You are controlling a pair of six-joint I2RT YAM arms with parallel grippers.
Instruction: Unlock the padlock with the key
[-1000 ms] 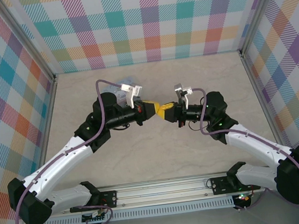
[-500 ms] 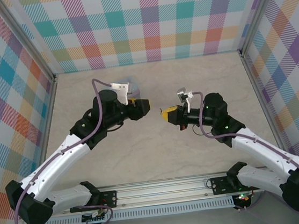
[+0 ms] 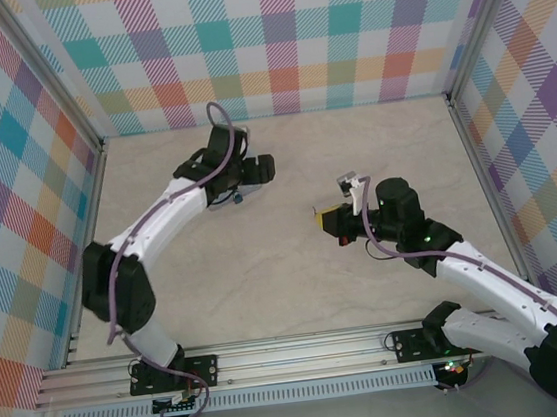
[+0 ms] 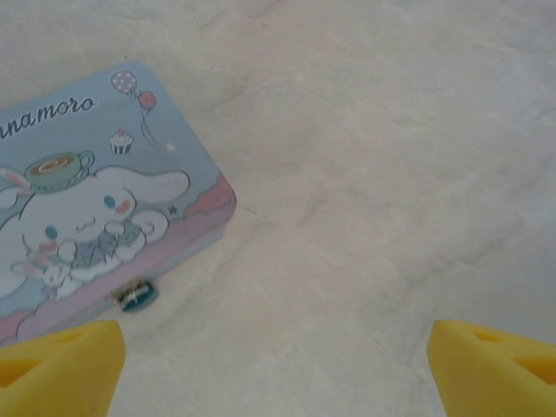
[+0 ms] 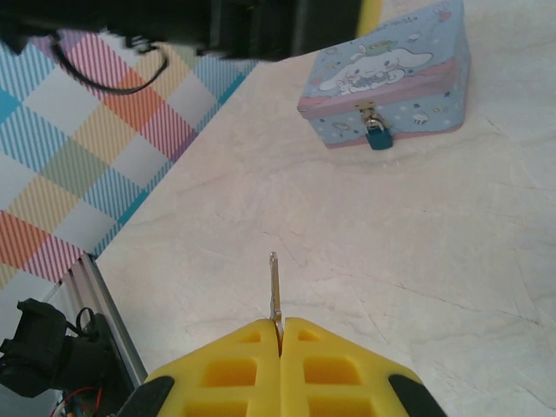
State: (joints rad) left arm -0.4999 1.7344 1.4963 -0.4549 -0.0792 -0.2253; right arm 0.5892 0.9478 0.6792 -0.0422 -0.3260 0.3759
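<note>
Padlock (image 5: 377,137): 1 blue unit, hanging on front of cartoon tin (image 5: 382,61). Key (image 5: 274,291): pinched in right gripper (image 5: 281,326), blade protruding. Left gripper (image 4: 278,369): jaws wide, empty, near tin.

Your right gripper (image 5: 281,326) hides the key (image 5: 274,282) head. The tin (image 4: 95,208) runs off the left wrist view's left edge. You can't read the padlock (image 4: 136,296) shackle there, too small.

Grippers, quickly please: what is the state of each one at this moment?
Left gripper: open, holding nothing.
Right gripper: closed on the key.
</note>
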